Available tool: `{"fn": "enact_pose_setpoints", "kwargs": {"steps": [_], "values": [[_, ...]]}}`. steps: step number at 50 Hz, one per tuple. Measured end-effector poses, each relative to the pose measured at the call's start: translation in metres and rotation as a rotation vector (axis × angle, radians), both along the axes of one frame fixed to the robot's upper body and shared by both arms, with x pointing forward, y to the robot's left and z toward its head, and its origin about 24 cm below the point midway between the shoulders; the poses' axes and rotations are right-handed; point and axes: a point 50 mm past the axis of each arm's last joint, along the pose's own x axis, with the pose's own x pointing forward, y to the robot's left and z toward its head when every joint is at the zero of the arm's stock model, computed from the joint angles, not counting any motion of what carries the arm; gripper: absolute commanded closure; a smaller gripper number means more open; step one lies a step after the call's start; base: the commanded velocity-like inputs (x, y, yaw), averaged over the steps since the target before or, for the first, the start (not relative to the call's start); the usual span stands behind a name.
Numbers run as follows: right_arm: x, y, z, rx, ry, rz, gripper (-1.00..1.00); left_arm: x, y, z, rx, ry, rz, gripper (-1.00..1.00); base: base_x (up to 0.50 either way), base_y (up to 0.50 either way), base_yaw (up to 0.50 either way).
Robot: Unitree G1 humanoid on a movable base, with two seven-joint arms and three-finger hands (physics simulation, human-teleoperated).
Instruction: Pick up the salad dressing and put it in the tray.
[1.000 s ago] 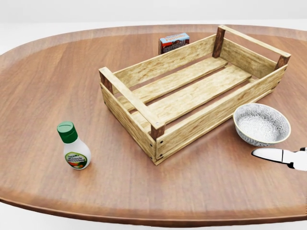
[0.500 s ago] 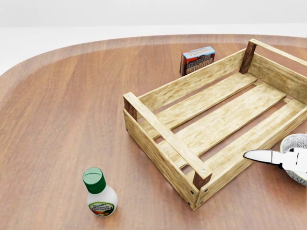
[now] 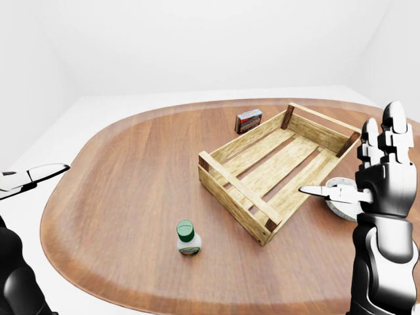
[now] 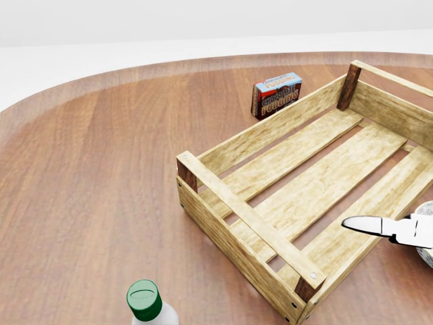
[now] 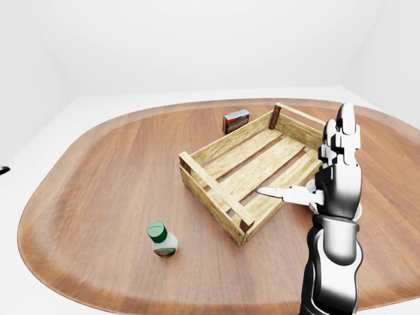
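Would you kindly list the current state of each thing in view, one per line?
salad dressing: upright on the table, green cap on, untouched.
tray: empty, resting on the table.
small box: standing on the table beside the tray's upper-left side.
bowl: on the table right of the tray, mostly hidden by the right hand.
right hand: raised, fingers open, holding nothing.
left hand: at the left edge, open, empty.
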Motion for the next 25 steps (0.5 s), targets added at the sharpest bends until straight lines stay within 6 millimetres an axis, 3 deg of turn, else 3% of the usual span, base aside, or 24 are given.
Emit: {"fn": "enact_pose_setpoints", "kwargs": {"steps": [6,18,25], "values": [[-0.0004,0.0001,-0.0027,0.033,0.003,0.027,-1.00,0.0017,0.0011,-0.0023,-0.002,0.014,0.003,-1.00,-0.08,-0.35,0.00],[-0.0013,-0.0005,-0.0054,0.042,0.014,0.031,-1.00,0.0038,0.0015,-0.0053,-0.006,0.029,0.002,-1.00,0.00,0.00,0.00],[-0.0035,0.0007,-0.0049,0.040,0.012,0.051,-1.00,0.0047,0.0022,-0.0072,-0.008,0.039,0.003,-1.00,0.43,-0.03,0.00]]}}
